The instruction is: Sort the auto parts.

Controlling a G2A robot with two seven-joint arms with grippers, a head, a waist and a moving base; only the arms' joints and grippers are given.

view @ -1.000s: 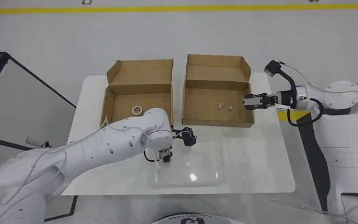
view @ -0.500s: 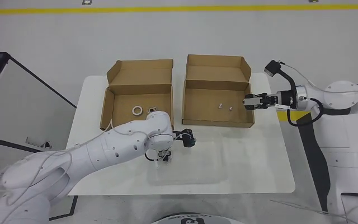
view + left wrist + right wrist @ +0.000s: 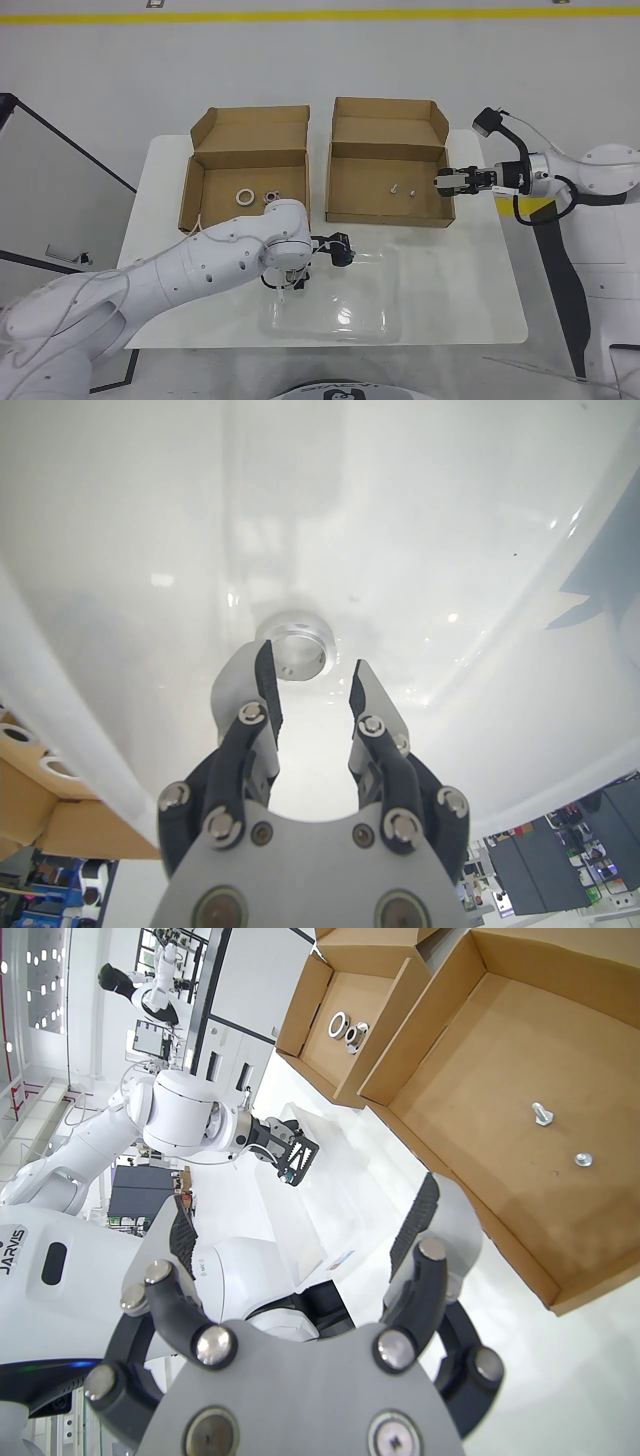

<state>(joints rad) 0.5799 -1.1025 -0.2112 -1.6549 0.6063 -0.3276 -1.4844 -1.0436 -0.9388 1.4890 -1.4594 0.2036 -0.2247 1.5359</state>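
- A short metal collar (image 3: 295,650) lies on the floor of the clear tray (image 3: 385,300). It is round with no long side. Its bore opens up off the tray floor, tipped towards the wrist camera, and small holes show in its wall.
- The left gripper (image 3: 312,680) hangs over the tray with its jaws spread and nothing between them. The collar sits just beyond the fingertips. One fingertip (image 3: 267,672) overlaps its rim in the wrist view, but contact cannot be told. The other pad stands clear of it.
- From above, the tray's outline reaches back to the left gripper (image 3: 343,248). A second ago it lay a little farther from the table's front edge. The gripper itself has barely shifted.
- The left box (image 3: 245,150) holds a flat ring (image 3: 243,196) and, just beside it, a flanged piece (image 3: 270,196). The left arm covered the flanged piece a second ago.
- The right box (image 3: 385,125) holds a T-headed bolt (image 3: 542,1115) and a small screw (image 3: 582,1159), near each other on its floor.
- The right gripper (image 3: 300,1228) is at the right box's outer wall, jaws wide apart and empty, in the same place as before.
- Both boxes and the tray stand on the white table (image 3: 470,290).
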